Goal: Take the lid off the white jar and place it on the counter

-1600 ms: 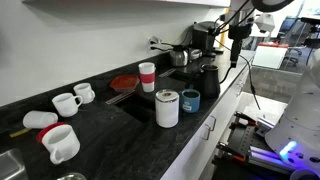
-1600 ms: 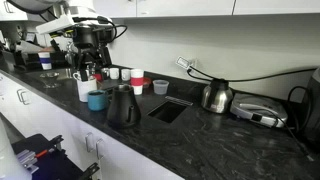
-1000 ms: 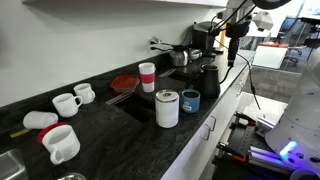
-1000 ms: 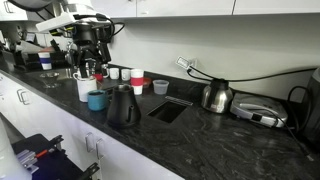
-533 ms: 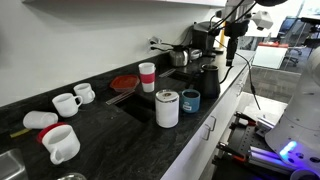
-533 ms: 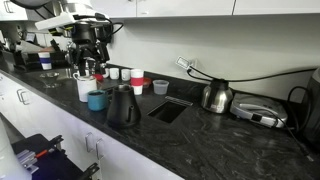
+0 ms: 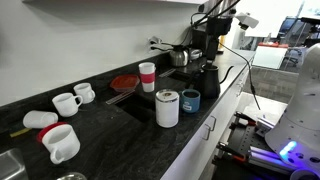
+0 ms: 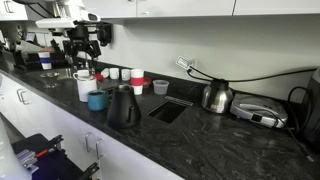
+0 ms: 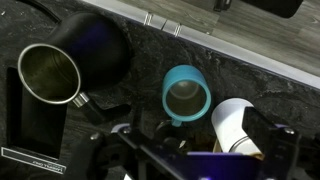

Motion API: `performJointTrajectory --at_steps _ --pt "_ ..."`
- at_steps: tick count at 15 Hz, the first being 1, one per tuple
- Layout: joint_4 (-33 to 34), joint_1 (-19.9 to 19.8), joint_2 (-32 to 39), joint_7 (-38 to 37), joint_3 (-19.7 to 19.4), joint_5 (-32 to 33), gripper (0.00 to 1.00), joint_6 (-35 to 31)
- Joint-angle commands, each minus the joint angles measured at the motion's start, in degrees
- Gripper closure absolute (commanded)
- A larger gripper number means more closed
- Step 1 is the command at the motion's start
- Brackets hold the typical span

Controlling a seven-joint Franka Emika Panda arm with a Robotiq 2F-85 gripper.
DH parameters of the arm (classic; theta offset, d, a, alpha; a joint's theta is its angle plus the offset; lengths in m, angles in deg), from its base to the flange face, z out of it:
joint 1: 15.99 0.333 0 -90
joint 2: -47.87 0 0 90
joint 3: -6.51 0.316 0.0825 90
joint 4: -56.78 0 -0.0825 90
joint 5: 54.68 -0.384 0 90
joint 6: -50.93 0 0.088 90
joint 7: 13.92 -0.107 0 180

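The white jar (image 7: pixel 167 110) stands upright at the counter's front edge, with its greyish lid (image 7: pixel 166 94) on top. It also shows in the other exterior view (image 8: pixel 84 88) and in the wrist view (image 9: pixel 236 124). My gripper (image 8: pixel 81 47) hangs in the air above the jar and the blue cup (image 8: pixel 96 100), apart from both. In the wrist view its dark fingers (image 9: pixel 196 158) stand wide apart and empty, with the blue cup (image 9: pixel 186 95) and the jar below them. The black speckled counter (image 7: pixel 110 130) runs under it all.
A black kettle (image 7: pixel 208 77) stands beside the blue cup (image 7: pixel 190 100). A sunken sink (image 8: pixel 170 108), a red plate (image 7: pixel 124 82), a red-banded cup (image 7: pixel 147 76), white mugs (image 7: pixel 68 102) and a silver kettle (image 8: pixel 215 95) are on the counter.
The arm has swung sideways and a little upward from out past the counter's front edge toward the blue cup and jar. The jar and lid have not moved.
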Motion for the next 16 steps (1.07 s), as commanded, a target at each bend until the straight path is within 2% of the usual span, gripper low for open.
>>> performJointTrajectory --at_steps 1,5,6,8,11,16 --pt "0.3 -0.6 0.7 0.3 0.5 -0.4 0.00 0.1" --pt "0.6 -0.7 0.8 0.4 0.3 -0.4 0.00 0.1" --pt "2.1 0.9 1.8 2.1 -1.2 -3.2 0.00 1.2" --pt "4.5 1.1 3.5 3.5 -0.7 -3.1 0.00 -0.1" --pt "9.6 2.2 8.8 6.2 -0.7 -3.5 0.00 -2.2" --pt "18.0 4.0 22.0 9.8 0.3 -5.7 0.00 -4.4"
